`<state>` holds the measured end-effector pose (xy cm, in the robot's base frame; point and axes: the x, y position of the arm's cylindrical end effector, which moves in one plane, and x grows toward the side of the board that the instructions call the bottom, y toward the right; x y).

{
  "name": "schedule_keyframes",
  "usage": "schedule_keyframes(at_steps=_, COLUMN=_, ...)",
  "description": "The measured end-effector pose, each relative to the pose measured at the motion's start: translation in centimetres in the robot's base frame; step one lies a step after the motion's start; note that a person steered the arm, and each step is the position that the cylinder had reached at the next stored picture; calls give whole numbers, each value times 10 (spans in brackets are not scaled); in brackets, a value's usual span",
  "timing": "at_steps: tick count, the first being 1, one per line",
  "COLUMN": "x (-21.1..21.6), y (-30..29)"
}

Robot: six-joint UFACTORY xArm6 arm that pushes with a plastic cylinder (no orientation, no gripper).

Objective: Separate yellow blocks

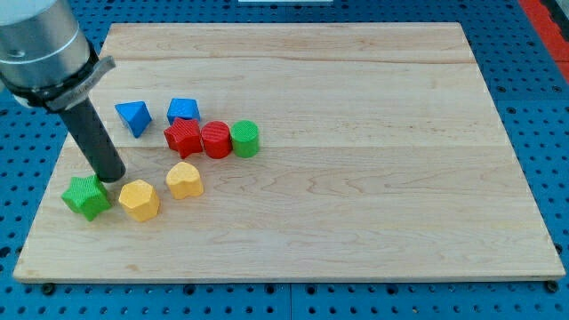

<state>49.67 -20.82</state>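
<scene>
Two yellow blocks are seen near the surface's (356,213) left edge, toward the bottom-left corner: a yellow hexagonal block (140,199) and, just beside it on the view's right, a yellow heart-shaped block (185,180); a narrow gap seems to be kept between them. No tool is carried by the rod, so nothing is gripped. My tip (113,176) is placed just above the green star block (87,196), possibly touching it, and close to the hexagonal block's upper left.

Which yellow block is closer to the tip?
The yellow block at the view's left, beside the green star block, lies nearer my tip. The yellow heart-like block sits further to the view's right.
</scene>
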Motion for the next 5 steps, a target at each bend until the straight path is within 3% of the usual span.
schedule_keyframes(at_steps=2, x=34, y=19)
schedule_keyframes(at_steps=3, x=34, y=66)
schedule_keyframes(at_steps=5, x=-6, y=109)
